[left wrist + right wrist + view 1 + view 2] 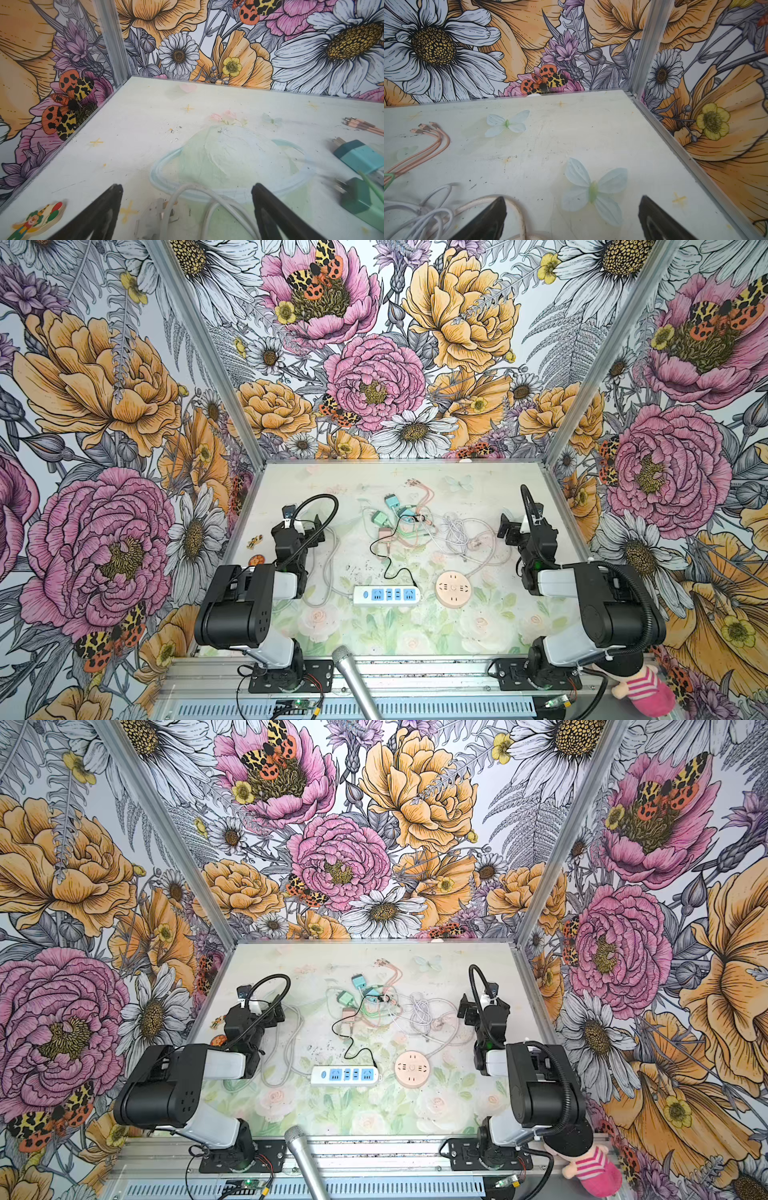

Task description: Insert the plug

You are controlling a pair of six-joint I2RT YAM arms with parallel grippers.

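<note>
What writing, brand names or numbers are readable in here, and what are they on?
None: no text can be read in any view.
Power strip: blue socket faces and a switch; any print is too small to read.
Round socket: only slot openings show, no legible letters.
Teal charger: no print visible.
Clown sticker: a picture, no words.

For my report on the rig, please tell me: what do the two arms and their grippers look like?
Both the left arm and the right arm have black housings joined by light grey links. A black ribbed hose arches over each wrist. The left gripper and right gripper have black, tapering fingers.
</note>
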